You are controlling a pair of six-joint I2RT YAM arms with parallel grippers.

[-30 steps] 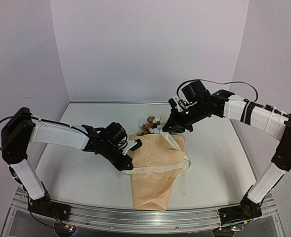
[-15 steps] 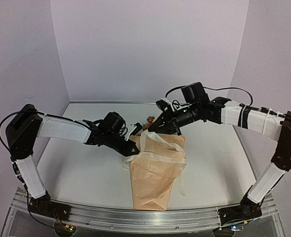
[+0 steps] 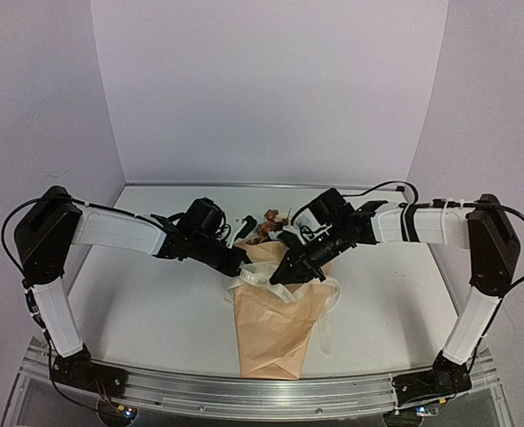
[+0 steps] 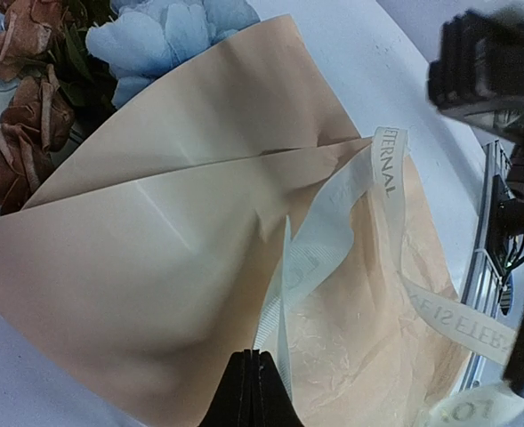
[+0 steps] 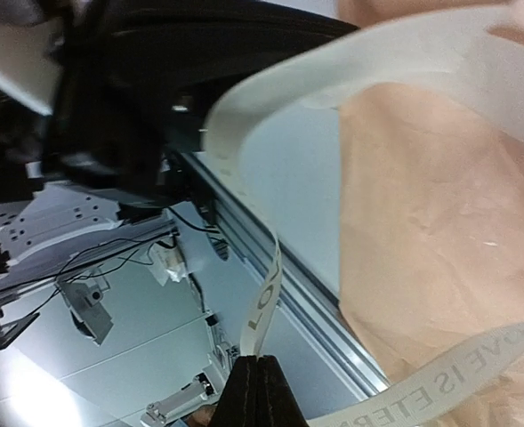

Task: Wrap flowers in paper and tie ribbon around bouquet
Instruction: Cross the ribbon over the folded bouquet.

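The bouquet lies in mid-table as a tan paper (image 3: 275, 325) cone, narrow end toward the near edge. The flowers (image 3: 267, 226) poke out of its far, wide end: blue blooms (image 4: 165, 36) and brown-orange blooms (image 4: 30, 107). The cream ribbon (image 3: 263, 277) crosses the cone, and one strand (image 3: 328, 327) hangs down its right side. My left gripper (image 3: 241, 263) is at the cone's upper left edge, shut on the ribbon (image 4: 328, 227) just above the paper (image 4: 146, 267). My right gripper (image 3: 278, 277) hovers over the cone's middle, shut on another stretch of ribbon (image 5: 266, 298) beside the paper (image 5: 439, 222).
The metal rail (image 3: 262, 391) of the table's near edge runs below the cone's tip; it also shows as a rail (image 5: 333, 294) in the right wrist view. White walls close the table at the back and sides. The two arms nearly meet over the bouquet.
My right gripper has swung from beside the flowers forward and left over the cone, drawing the ribbon with it. The left gripper has risen from the cone's left side to its upper edge.
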